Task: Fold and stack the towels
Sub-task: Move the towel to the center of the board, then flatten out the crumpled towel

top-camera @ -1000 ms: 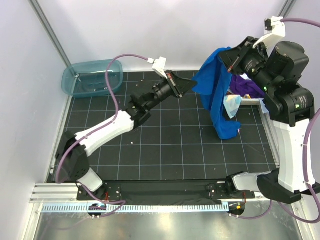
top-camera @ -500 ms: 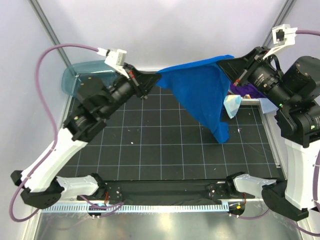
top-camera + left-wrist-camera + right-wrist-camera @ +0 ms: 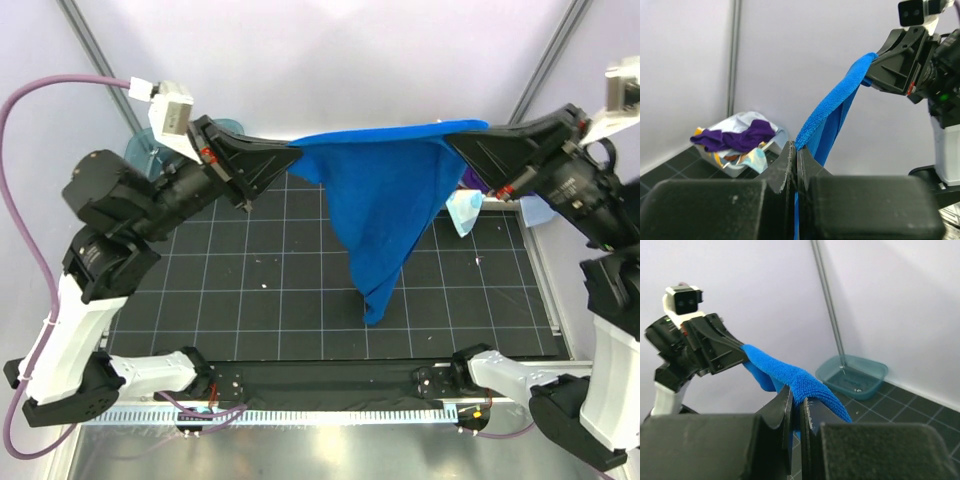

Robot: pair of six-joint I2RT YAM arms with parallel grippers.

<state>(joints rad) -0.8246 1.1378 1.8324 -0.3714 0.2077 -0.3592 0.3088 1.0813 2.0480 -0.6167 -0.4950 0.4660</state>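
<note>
— What's hidden from us?
— From above, the purple towel, mostly behind our right arm.
— Jaws?
— Both pressed tight: left gripper and right gripper pinch the blue towel by its top corners; it hangs between them.

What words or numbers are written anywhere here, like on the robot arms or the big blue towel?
No text can be read in any view.
blue towel: plain, no label showing.
left gripper and right gripper: only small red marks beside them, too small to read.
</note>
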